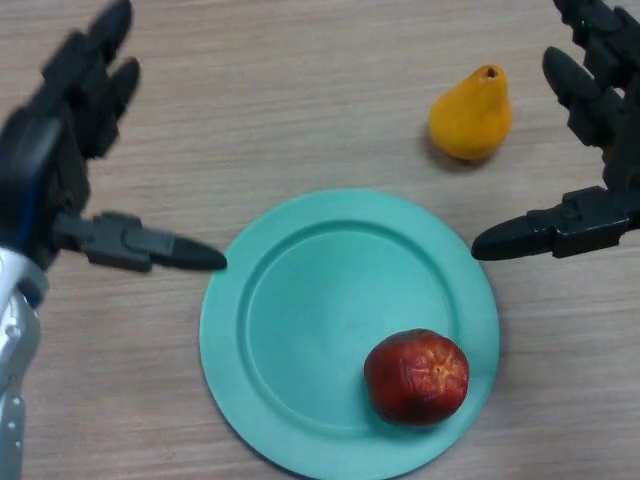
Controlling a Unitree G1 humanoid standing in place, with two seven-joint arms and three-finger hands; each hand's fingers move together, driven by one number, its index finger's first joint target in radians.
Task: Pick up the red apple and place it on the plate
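Apple [416,376] rests on plate [300,330], near its front-right rim; L hand [60,170] & R hand [600,150] splayed, holding nothing: placement looks done, next only retreat

The red apple [416,377] sits on the teal plate [300,330], both hands apart from it.
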